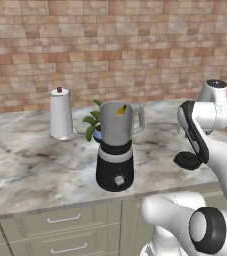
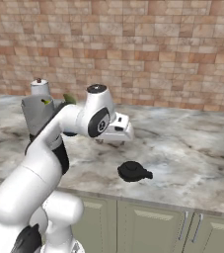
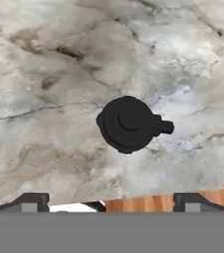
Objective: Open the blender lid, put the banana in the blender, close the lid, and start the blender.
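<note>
Hand view: lid (image 3: 128, 123) flat on counter (image 3: 44, 74), rigid, light; best pinched at raised knob; hand (image 3: 108, 201) open, empty.

One blender (image 1: 116, 150) is counted on the counter (image 1: 30, 170). One blender lid (image 2: 133, 171) is seen to its right. One banana (image 1: 120, 110) is seen inside the blender, one white roll (image 1: 61, 114) and one plant (image 1: 94, 125) behind it.

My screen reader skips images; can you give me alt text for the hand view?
A black blender lid lies on the marble counter below the open gripper, knob facing up, near the counter's edge.
</note>
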Available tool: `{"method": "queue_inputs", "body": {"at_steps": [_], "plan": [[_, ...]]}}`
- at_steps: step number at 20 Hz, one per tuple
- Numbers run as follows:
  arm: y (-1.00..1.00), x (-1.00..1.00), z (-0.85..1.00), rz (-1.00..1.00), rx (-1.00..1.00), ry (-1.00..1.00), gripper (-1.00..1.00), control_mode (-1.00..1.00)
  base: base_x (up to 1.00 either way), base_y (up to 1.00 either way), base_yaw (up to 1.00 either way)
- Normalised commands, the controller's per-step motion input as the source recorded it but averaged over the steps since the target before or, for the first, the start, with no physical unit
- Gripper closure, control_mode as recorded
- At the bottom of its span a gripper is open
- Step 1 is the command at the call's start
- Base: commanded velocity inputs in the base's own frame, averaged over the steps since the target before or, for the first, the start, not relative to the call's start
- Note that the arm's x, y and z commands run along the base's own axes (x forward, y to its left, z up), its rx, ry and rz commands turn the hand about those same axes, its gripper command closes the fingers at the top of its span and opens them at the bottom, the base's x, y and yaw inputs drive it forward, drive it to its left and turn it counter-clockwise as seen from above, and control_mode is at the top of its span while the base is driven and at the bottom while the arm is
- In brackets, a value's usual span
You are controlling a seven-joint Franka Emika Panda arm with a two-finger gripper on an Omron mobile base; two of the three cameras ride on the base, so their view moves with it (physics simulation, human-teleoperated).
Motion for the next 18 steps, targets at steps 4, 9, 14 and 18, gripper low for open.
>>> {"method": "queue_inputs", "body": {"at_steps": [4, 9, 14, 18], "plan": [[-0.37, -0.08, -0.7, -0.03, 0.0, 0.09, -1.0, -1.0, 0.0, 0.0, 0.0], [-0.4, 0.0, -0.41, -0.03, 0.01, 0.1, -1.0, -1.0, 0.0, 0.0, 0.0], [-0.35, 0.0, -0.38, -0.03, 0.01, 0.09, -1.0, -1.0, 0.0, 0.0, 0.0], [-0.11, 0.09, -0.34, -0.03, 0.0, 0.1, -1.0, -1.0, 0.0, 0.0, 0.0]]}}
